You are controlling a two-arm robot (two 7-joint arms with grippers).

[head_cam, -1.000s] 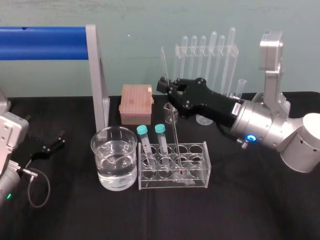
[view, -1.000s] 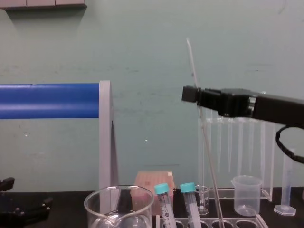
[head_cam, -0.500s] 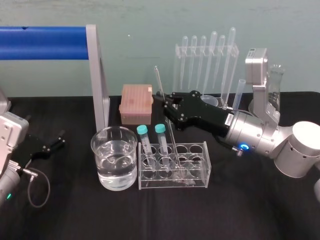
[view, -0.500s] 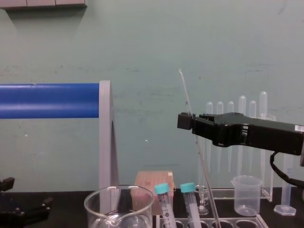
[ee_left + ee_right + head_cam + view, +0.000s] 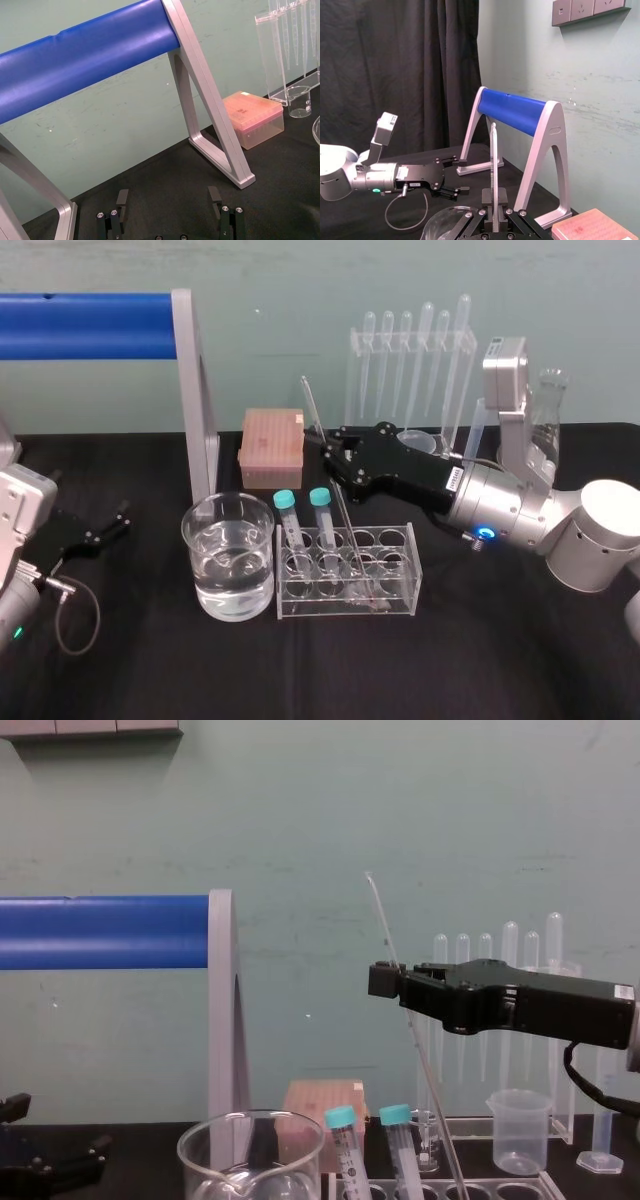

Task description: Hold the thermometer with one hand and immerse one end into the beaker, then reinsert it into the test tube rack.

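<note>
Right gripper (image 5: 330,448) pinches thermometer (image 5: 311,405); lower tip indistinct inside test tube rack (image 5: 398,580).

We see our right gripper (image 5: 330,450) sink a little toward the middle of the head view, and down and left in the chest view. The thermometer (image 5: 343,520) it clamps drops with it, its top now lower and leaning further left.

pale green wall (image 5: 300,810), black cloth-covered table (image 5: 480,660), black curtain (image 5: 390,65), grey wall sockets (image 5: 582,9), blue bar on silver frame (image 5: 90,326)
</note>
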